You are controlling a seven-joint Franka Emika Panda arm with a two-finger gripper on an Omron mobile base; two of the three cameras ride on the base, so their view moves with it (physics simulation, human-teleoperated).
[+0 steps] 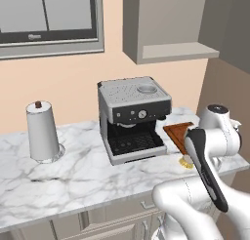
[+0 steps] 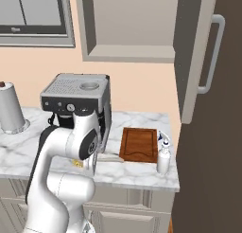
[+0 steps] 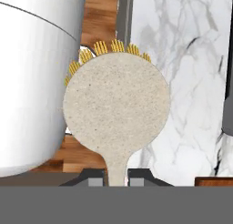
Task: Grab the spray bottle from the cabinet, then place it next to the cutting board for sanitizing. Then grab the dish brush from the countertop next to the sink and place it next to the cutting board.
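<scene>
Hand view: dish brush point(image 3: 116, 116) fills centre, its handle clamped betw. the gripper point(image 3: 116, 176) tips, yellow bristles fringing the round head, countertop behind. Left base view: brush bristles point(image 1: 186, 162) sit just beside the board point(image 1: 178, 133) on the countertop point(image 1: 73, 170). Right base view: spray bottle point(image 2: 163, 157) stands upright just right of the board point(image 2: 139, 144).

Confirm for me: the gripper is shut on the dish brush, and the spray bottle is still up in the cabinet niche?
Not quite. The gripper is shut on the dish brush, but the spray bottle is not in the cabinet. The right base view shows it standing on the countertop beside the cutting board.
</scene>
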